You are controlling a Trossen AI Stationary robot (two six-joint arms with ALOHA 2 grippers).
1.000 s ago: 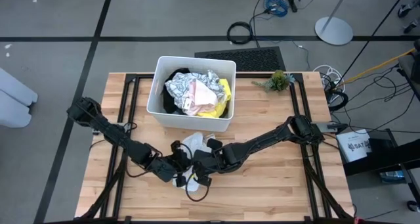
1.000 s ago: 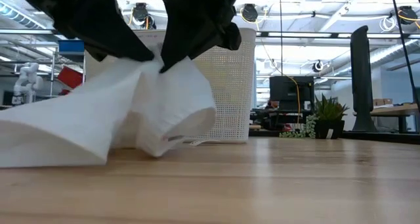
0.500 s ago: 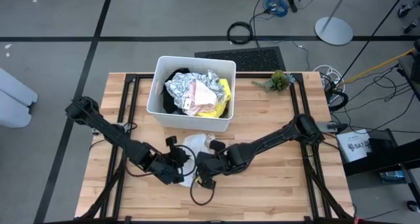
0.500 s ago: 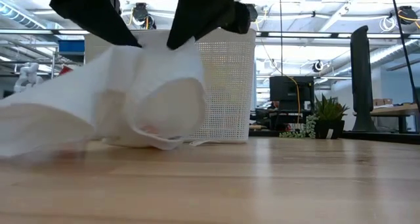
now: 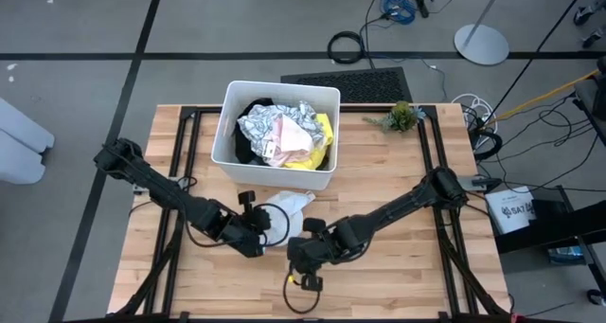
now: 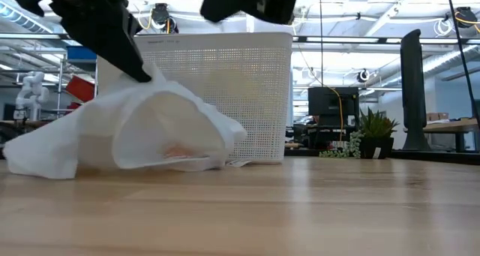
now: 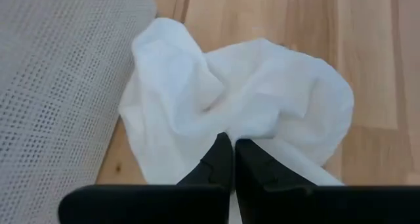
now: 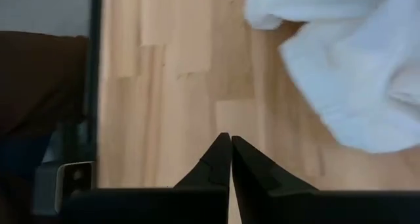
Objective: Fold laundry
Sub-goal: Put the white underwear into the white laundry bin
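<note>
- Left gripper: fingers pressed together, pinching the near edge of a small white cloth; in the high view it sits at the cloth's left side, just in front of the tub.
- Small white cloth: lies crumpled on the wooden table, close against the front wall of the white tub; in the low view it forms a raised, hollow mound with one corner lifted by the left gripper.
- Right gripper: fingers closed and empty, pointing at bare table; the cloth lies ahead of it and apart. In the high view it hangs over the table's front part, just beside the cloth.
- White tub: holds the remaining laundry, with a grey-white patterned garment, a pale pink piece, a yellow garment and a black garment visible.
- A small green plant stands near the table's far right edge.
</note>
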